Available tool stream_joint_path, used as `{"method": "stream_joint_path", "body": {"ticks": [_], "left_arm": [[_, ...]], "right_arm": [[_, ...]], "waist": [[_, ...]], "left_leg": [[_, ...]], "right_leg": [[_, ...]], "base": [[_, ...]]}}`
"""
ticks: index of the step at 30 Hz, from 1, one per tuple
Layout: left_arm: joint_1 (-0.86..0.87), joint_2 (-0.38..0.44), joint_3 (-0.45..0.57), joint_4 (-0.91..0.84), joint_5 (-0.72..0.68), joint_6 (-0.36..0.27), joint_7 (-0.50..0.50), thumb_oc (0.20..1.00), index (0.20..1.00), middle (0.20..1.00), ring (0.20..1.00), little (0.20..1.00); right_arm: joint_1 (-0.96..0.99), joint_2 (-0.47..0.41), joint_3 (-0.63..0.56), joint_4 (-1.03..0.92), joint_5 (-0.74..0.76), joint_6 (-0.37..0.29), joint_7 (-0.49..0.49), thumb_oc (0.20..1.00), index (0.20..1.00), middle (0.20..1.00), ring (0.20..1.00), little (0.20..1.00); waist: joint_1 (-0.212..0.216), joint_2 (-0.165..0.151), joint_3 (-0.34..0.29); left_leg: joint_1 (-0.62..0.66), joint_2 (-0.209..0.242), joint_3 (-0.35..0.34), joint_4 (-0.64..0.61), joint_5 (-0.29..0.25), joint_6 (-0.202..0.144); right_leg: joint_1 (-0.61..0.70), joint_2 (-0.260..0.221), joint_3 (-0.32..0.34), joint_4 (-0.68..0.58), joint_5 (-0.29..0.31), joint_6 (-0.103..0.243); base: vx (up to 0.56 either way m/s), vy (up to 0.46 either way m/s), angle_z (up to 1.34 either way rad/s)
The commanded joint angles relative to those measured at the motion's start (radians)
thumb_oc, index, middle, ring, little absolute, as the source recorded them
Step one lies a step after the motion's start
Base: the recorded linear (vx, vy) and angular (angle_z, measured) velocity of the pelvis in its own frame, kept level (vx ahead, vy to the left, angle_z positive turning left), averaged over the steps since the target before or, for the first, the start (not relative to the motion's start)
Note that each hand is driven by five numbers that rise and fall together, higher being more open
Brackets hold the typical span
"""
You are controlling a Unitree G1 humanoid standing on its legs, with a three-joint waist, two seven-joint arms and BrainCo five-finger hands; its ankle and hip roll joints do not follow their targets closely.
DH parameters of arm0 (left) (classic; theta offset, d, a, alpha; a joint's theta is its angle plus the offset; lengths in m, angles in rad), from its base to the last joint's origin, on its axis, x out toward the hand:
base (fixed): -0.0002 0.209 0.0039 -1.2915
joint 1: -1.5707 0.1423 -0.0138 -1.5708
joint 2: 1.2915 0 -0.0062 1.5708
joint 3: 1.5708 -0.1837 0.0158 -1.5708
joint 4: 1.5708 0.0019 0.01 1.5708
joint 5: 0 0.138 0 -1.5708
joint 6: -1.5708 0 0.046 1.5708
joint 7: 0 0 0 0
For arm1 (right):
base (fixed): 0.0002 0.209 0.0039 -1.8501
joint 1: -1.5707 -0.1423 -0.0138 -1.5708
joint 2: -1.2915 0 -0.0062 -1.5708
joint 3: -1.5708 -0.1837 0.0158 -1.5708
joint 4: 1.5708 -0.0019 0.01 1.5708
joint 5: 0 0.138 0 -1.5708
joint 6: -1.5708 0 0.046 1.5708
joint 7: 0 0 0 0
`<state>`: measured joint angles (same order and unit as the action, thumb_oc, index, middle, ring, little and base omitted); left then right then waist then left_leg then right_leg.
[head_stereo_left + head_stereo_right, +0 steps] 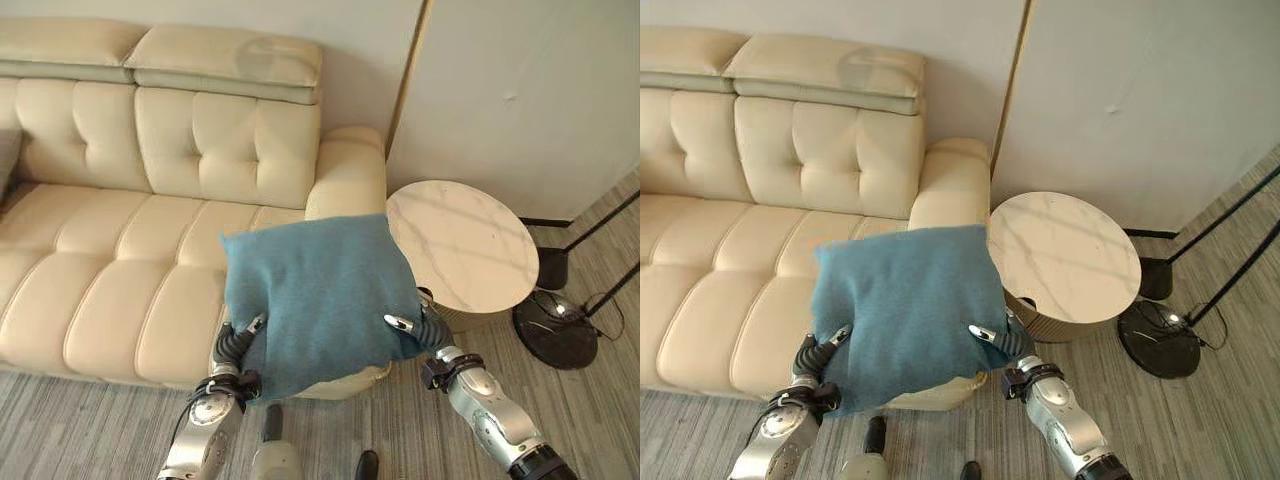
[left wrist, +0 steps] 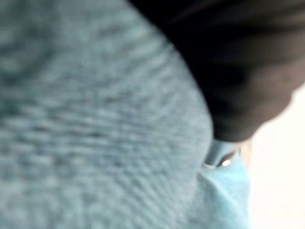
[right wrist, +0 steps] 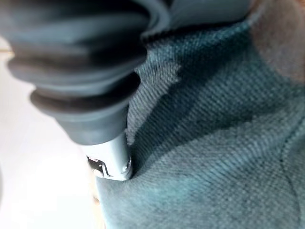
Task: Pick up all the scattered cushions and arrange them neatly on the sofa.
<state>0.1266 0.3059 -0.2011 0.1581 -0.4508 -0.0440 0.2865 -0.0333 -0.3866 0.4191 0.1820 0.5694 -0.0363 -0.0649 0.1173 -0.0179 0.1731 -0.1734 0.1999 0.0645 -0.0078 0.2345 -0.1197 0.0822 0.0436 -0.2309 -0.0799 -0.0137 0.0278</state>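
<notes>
A teal cushion (image 1: 315,300) hangs in the air over the front right corner of the cream sofa (image 1: 120,270), just before its armrest (image 1: 345,175). My left hand (image 1: 235,345) grips the cushion's lower left edge, thumb on top. At the lower right edge my right hand (image 1: 430,330) grips it the same way. The remaining fingers of both hands are hidden under the cloth. In the right wrist view my thumb (image 3: 112,152) presses a dent into the teal weave (image 3: 228,143). The left wrist view has the cushion (image 2: 95,119) close against my hand's dark cover (image 2: 228,62).
A round marble side table (image 1: 465,245) stands right of the armrest. To its right on the wood floor is a black floor-lamp base (image 1: 555,325) with slanted poles. A grey cushion's corner (image 1: 8,155) shows at the sofa's far left. White walls rise behind.
</notes>
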Motion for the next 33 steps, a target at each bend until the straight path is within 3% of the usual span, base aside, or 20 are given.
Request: {"method": "stream_joint_path", "body": {"ticks": [1,6,7,11,12,15,18,29,32,33], "left_arm": [[-0.147,0.001,-0.052,-0.113,0.051,-0.081,-0.031,0.2,0.2,0.2,0.2,0.2],[-0.117,-0.008,-0.046,-0.122,0.058,-0.083,-0.035,0.2,0.2,0.2,0.2,0.2],[-0.117,-0.008,-0.046,-0.122,0.058,-0.082,-0.035,0.2,0.2,0.2,0.2,0.2],[-0.101,-0.018,-0.041,-0.121,0.06,-0.084,-0.038,0.2,0.2,0.2,0.2,0.2],[-0.101,-0.018,-0.041,-0.121,0.06,-0.084,-0.038,0.2,0.2,0.2,0.2,0.2],[-0.096,-0.028,-0.041,-0.12,0.083,-0.088,-0.042,0.2,0.2,0.2,0.2,0.2],[-0.092,-0.025,-0.023,-0.128,0.101,-0.091,-0.046,0.2,0.2,0.2,0.2,0.2],[-0.124,0.01,-0.009,-0.143,0.185,-0.139,0.008,0.2,0.2,0.2,0.2,0.2],[-0.161,0.021,-0.032,-0.143,0.189,-0.141,0.018,0.2,0.2,0.2,0.2,0.2],[-0.19,0.026,-0.057,-0.137,0.199,-0.14,0.031,0.2,0.2,0.2,0.2,0.2]], "right_arm": [[-0.12,0.116,0.042,-0.159,0.019,-0.09,0.055,0.2,0.2,0.2,0.2,0.2],[-0.112,0.103,0.057,-0.17,0.017,-0.085,0.071,0.2,0.2,0.2,0.2,0.2],[-0.111,0.103,0.057,-0.17,0.017,-0.085,0.071,0.2,0.2,0.2,0.2,0.2],[-0.088,0.096,0.042,-0.168,0.024,-0.086,0.08,0.2,0.2,0.2,0.2,0.2],[-0.088,0.096,0.042,-0.168,0.024,-0.086,0.08,0.2,0.2,0.2,0.2,0.2],[-0.051,0.094,0.003,-0.179,0.016,-0.098,0.08,0.2,0.2,0.2,0.2,0.2],[-0.045,0.097,-0.004,-0.177,0.007,-0.092,0.081,0.2,0.2,0.2,0.2,0.2],[-0.1,0.172,0.046,-0.149,-0.024,-0.113,0.077,0.2,0.2,0.2,0.2,0.2],[-0.118,0.184,0.047,-0.162,-0.032,-0.122,0.067,0.2,0.2,0.2,0.2,0.2],[-0.124,0.193,0.045,-0.169,-0.034,-0.138,0.053,0.2,0.2,0.2,0.2,0.2]], "waist": [[-0.019,-0.061,0.038],[-0.044,-0.103,0.02],[-0.044,-0.102,0.022],[-0.078,-0.098,0.003],[-0.078,-0.098,0.003],[-0.118,-0.075,-0.022],[-0.129,-0.06,-0.05],[-0.077,-0.121,-0.058],[-0.074,-0.127,-0.05],[-0.087,-0.128,-0.037]], "left_leg": [[-0.073,-0.124,0.028,-0.003,-0.05,0.021],[0.011,-0.061,0.056,0.139,-0.187,0.039],[0.013,-0.06,0.055,0.14,-0.188,0.038],[0.116,0.028,0.155,0.117,-0.227,0.006],[0.117,0.028,0.155,0.117,-0.227,0.006],[0.188,0.082,0.296,0.035,-0.195,-0.031],[0.211,0.061,0.326,-0.061,-0.173,-0.032],[0.198,-0.069,0.261,-0.075,-0.259,0.045],[0.194,-0.105,0.224,-0.079,-0.277,0.072],[0.196,-0.121,0.196,-0.079,-0.287,0.084]], "right_leg": [[-0.001,-0.038,-0.002,0.087,-0.162,-0.005],[-0.021,-0.099,-0.093,0.054,-0.128,-0.008],[-0.018,-0.099,-0.093,0.053,-0.128,-0.008],[-0.02,-0.122,-0.158,0.037,-0.121,0.005],[-0.019,-0.122,-0.158,0.037,-0.121,0.005],[-0.02,-0.155,-0.258,0.026,-0.099,0.023],[-0.016,-0.163,-0.284,0.023,-0.076,0.036],[-0.04,-0.264,-0.287,0.062,-0.003,0.114],[-0.058,-0.291,-0.25,0.131,-0.016,0.125],[-0.084,-0.279,-0.187,0.195,-0.033,0.117]], "base": [[-0.18,-0.014,0.89],[-0.13,0.003,0.48],[-0.06,0.037,0.37],[-0.03,0.079,0.67],[0.03,0.12,0.74],[-0.05,0.223,0.53],[0.04,0.219,1.4],[0.02,0.214,0.12],[0.06,0.178,0.39],[0.08,0.178,0.89]]}}
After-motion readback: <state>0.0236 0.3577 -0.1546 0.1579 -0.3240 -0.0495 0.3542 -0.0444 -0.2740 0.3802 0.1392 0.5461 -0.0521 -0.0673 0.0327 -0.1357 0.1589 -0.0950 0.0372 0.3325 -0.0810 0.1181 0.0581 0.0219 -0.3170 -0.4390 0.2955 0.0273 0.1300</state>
